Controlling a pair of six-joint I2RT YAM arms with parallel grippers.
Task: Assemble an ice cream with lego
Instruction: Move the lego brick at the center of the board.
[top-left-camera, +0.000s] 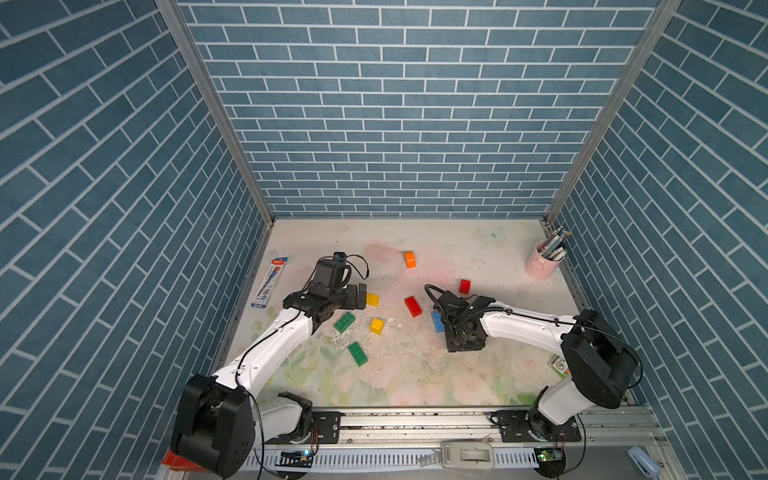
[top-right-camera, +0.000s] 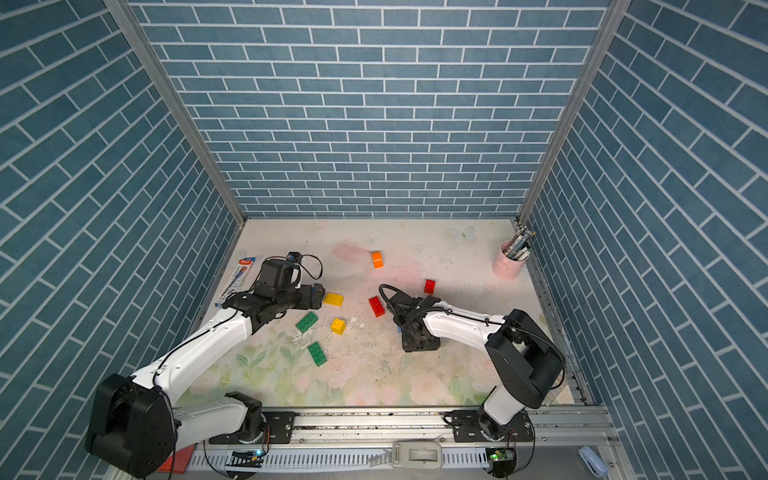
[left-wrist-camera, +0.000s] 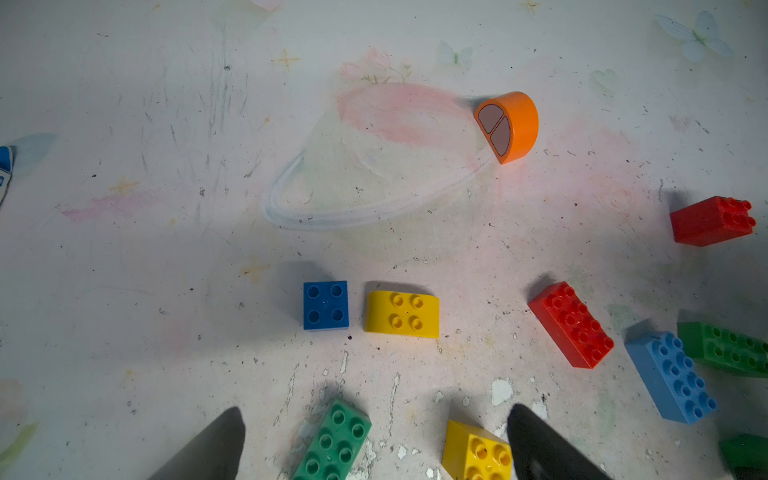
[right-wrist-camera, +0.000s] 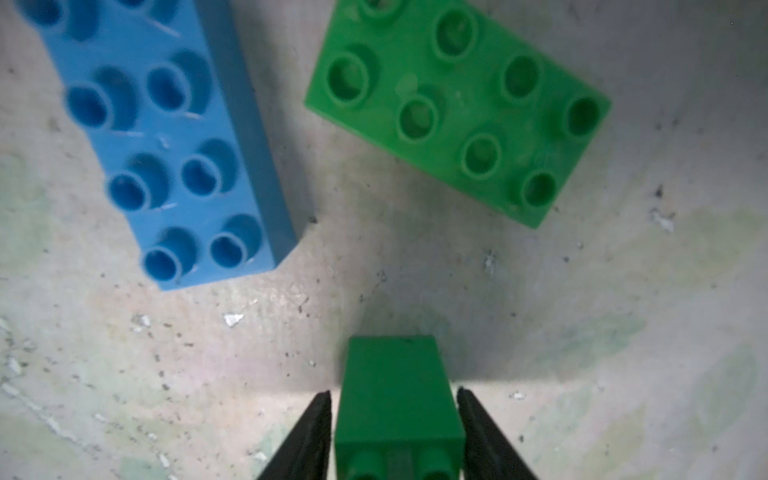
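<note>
- The desk (top-left-camera: 415, 374) carries lego bricks scattered across its middle.
- The left end effector (left-wrist-camera: 374, 415) is released, its fingers wide apart, near a green oblong brick (left-wrist-camera: 332, 444) and a yellow square brick (left-wrist-camera: 478, 453).
- The right end effector (right-wrist-camera: 394, 391) closely flanks a small green brick (right-wrist-camera: 395, 370) standing upright. I cannot tell whether it is clamping the brick.
- A blue oblong brick (right-wrist-camera: 166, 137) and a green plate (right-wrist-camera: 457, 108) lie near it.
- An orange rounded brick (top-left-camera: 409, 259) sits apart, toward the back.

Orange rounded brick (top-left-camera: 409, 259) on its side far back, small red brick (top-left-camera: 465, 286) tipped over, long red brick (top-left-camera: 413, 306) and long blue brick (left-wrist-camera: 671, 378) studs up, yellow curved brick (top-left-camera: 372, 299), yellow square brick (top-left-camera: 377, 326), green oblong brick (top-left-camera: 344, 322) lying flat
</note>
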